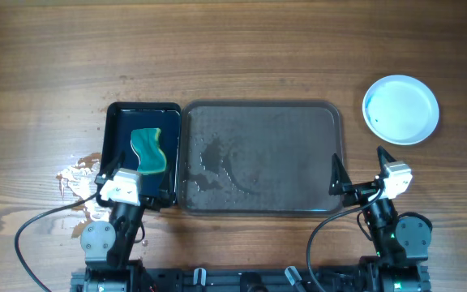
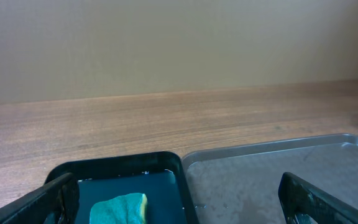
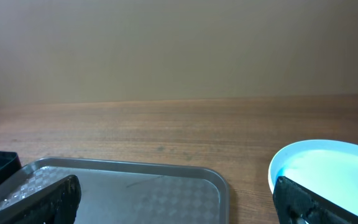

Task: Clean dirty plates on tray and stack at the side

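The dark grey tray (image 1: 282, 130) lies mid-table with no plate on it, only wet patches near its left side. One round white plate (image 1: 401, 109) shows, on the wood right of the tray; whether others lie under it I cannot tell. My left gripper (image 1: 136, 174) hangs open at the near edge, over the black tray. My right gripper (image 1: 359, 162) is open at the grey tray's near right corner (image 3: 135, 186), and the plate (image 3: 328, 165) lies just beyond its right finger. Neither gripper holds anything.
A smaller glossy black tray (image 1: 120, 122) of water sits against the grey tray's left side, with a teal and yellow sponge (image 1: 150, 150) in it. Wet splashes (image 1: 75, 182) mark the wood at the near left. Bare wooden table runs along the back.
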